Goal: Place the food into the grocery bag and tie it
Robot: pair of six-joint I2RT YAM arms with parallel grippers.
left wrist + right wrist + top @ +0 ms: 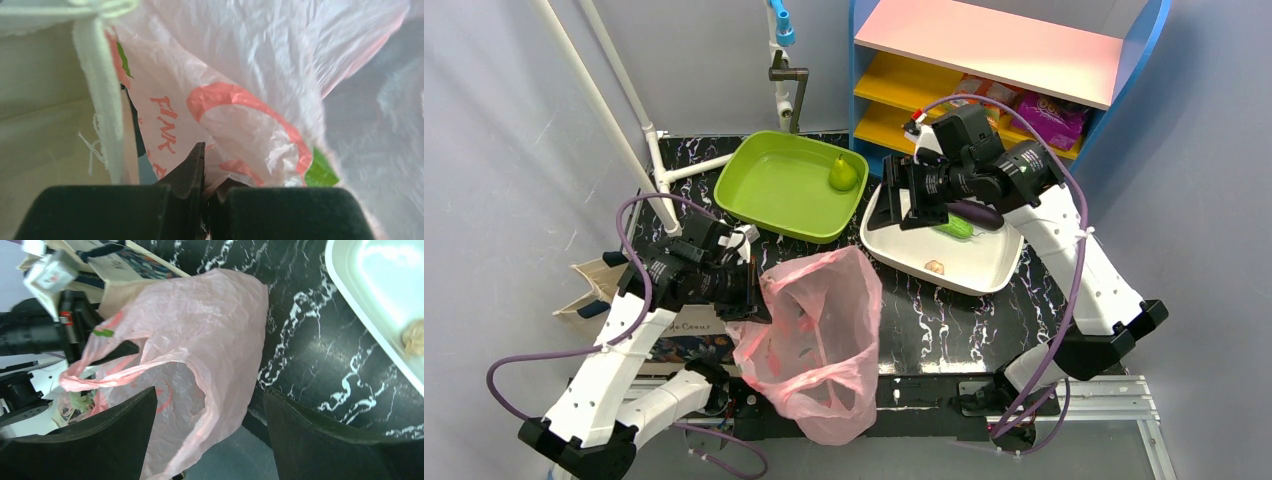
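Note:
The pink grocery bag [817, 330] hangs off the table's near edge with its mouth up. My left gripper [752, 292] is shut on the bag's left rim, and the crinkled pink plastic [235, 120] is pinched between its jaws [207, 167]. My right gripper [906, 196] is open and empty, hovering over the left edge of the white tray [984, 275]. In its wrist view the bag [200, 335] lies beyond the spread fingertips [135, 415]. A dark-purple eggplant [977, 213] and a green vegetable [956, 228] lie in the white tray. The pear [843, 175] sits in the green tray [774, 190].
A small beige piece [935, 267] [414, 337] also lies in the white tray [370, 295]. A beige canvas tote [686, 330] [45, 135] sits under my left arm. A blue and yellow shelf [1014, 60] stands at the back right, and white pipes [624, 110] at the back left.

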